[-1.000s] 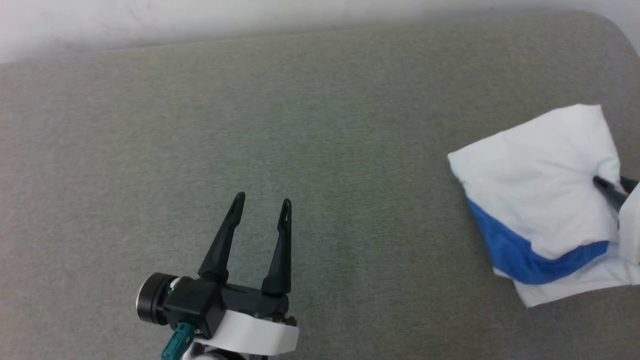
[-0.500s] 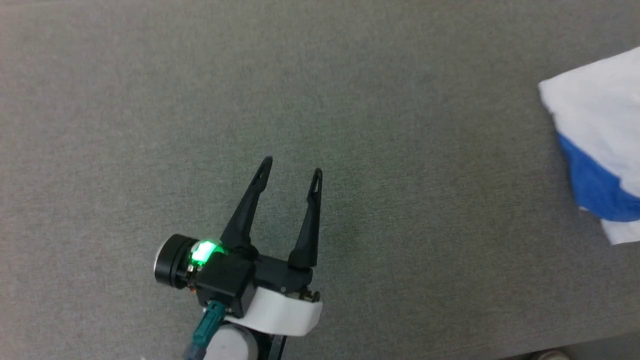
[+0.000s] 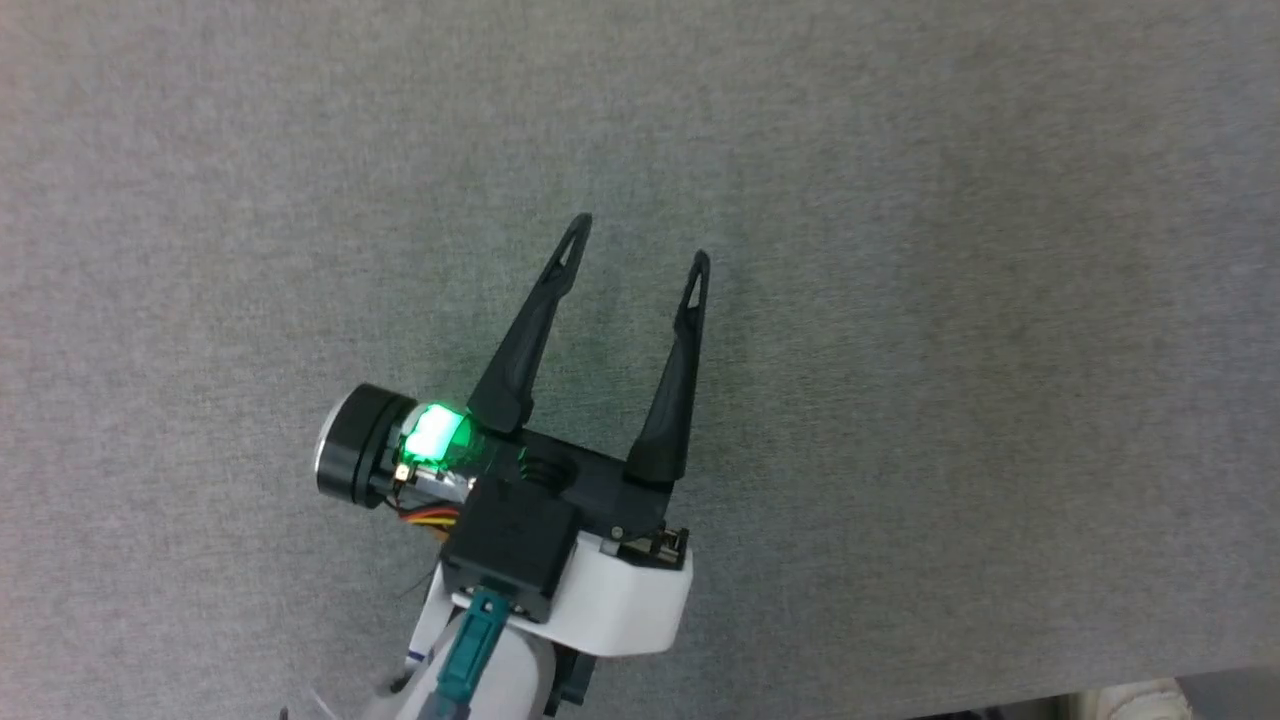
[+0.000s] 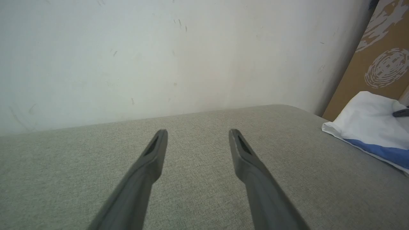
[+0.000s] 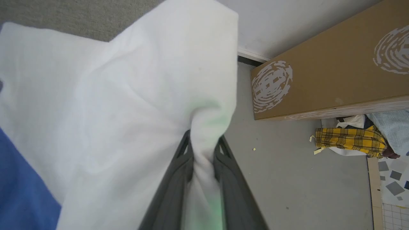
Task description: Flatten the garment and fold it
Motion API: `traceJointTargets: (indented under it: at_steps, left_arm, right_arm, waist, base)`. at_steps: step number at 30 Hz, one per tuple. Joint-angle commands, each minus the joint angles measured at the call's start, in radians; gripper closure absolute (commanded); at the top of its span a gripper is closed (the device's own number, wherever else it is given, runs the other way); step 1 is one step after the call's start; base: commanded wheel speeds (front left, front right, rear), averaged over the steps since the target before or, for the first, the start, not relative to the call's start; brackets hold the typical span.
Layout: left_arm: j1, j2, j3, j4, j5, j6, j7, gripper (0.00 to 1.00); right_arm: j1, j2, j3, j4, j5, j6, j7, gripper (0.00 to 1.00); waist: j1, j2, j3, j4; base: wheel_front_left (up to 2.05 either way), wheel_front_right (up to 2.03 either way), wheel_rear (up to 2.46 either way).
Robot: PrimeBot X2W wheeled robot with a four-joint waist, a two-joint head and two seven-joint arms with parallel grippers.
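Head view: the left gripper (image 3: 640, 240) hangs over the bare grey fabric worktop (image 3: 950, 300). Its jaws are spread wide with nothing between them, and the fingers point up and slightly right in frame.

Left wrist view: the garment (image 4: 367, 118) lies at the worktop's right end near the rounded corner, well apart from this gripper. A blue band runs along its near edge and appears to mark the long axis, though the frame cuts it off.

Right wrist view: the right gripper (image 5: 203, 139) has its jaws clamped on a bunched white fold of the garment. The cloth is drawn to a peak at the tips, with a blue panel at lower left.
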Motion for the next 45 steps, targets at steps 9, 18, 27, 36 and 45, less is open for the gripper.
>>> traceJointTargets:
  at_steps: [9, 18, 27, 36, 45]
  left_arm:
    - [-0.047, 0.002, -0.015, -0.023, 0.043, 0.017, 0.021, 0.00]
    - [-0.063, 0.004, -0.018, -0.017, 0.048, 0.023, 0.030, 0.00]
    - [-0.030, -0.003, 0.007, 0.005, -0.009, 0.059, -0.006, 0.00]
    - [0.047, 0.017, 0.057, 0.057, -0.047, 0.105, -0.046, 0.00]
    - [0.147, 0.043, 0.087, 0.061, -0.083, 0.128, -0.047, 0.00]
  right_arm:
    - [-0.092, -0.011, 0.072, 0.161, 0.001, -0.002, -0.089, 0.43]
    - [-0.165, 0.000, 0.162, 0.247, 0.017, -0.002, -0.130, 0.00]
    - [-0.207, -0.005, 0.220, 0.307, 0.051, -0.002, -0.175, 0.00]
    - [-0.181, 0.097, 0.196, 0.345, 0.094, -0.002, -0.321, 0.00]
    - [-0.033, 0.233, 0.145, 0.221, 0.125, -0.002, -0.467, 0.00]
  waist:
    - [-0.0003, 0.0000, 0.102, 0.010]
    - [-0.0003, 0.0000, 0.093, 0.003]
    - [-0.0003, 0.0000, 0.002, 0.028]
    - [-0.0003, 0.0000, -0.170, 0.060]
    - [-0.0003, 0.0000, -0.351, 0.085]
  base:
    - [0.00, 0.00, 0.00]
    - [0.00, 0.00, 0.00]
    - [0.00, 0.00, 0.00]
    - [0.00, 0.00, 0.00]
    - [0.00, 0.00, 0.00]
